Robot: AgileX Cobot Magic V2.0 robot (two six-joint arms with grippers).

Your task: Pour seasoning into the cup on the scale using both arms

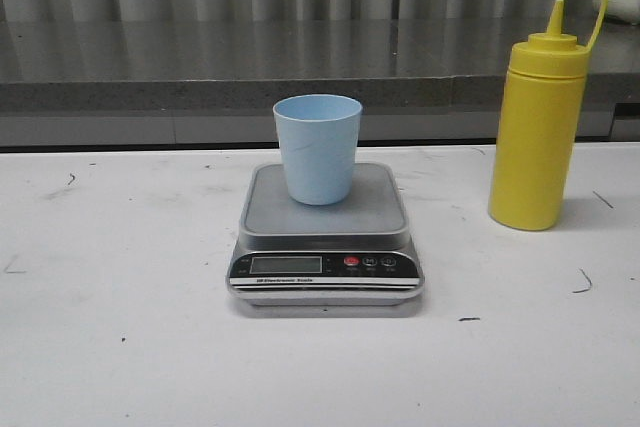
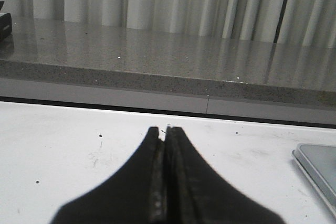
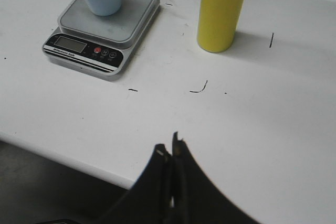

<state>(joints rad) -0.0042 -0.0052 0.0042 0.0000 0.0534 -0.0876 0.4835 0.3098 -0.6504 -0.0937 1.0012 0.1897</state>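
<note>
Closest to me, high above the near edge of the white table (image 3: pixel 273 129), the right gripper (image 3: pixel 169 148) has its two fingers pressed together with nothing between them. It is not touching anything. From its own camera the yellow seasoning bottle (image 3: pixel 220 11) stands ahead of it and a little to the right, at about one o'clock, well apart from the fingertips.

The left gripper (image 2: pixel 164 132) is also pinched closed and holds nothing. Its camera shows only bare table ahead and one corner of the scale (image 2: pixel 317 169) off at about three o'clock. The bottle does not show there at all.

Further back, in the front view, the silver scale (image 1: pixel 325 222) sits in the middle of the table. The pale blue cup (image 1: pixel 317 147) stands upright on its steel plate, mouth up. The bottle stands upright at about three o'clock from the cup, well apart from it, with its pointed nozzle straight up and its thin cap strap sticking up beside it.

I think the right arm is the nearer one to the bottle. The bottle is tall and upright, so the fingers will need to open wide and come at its side.
</note>
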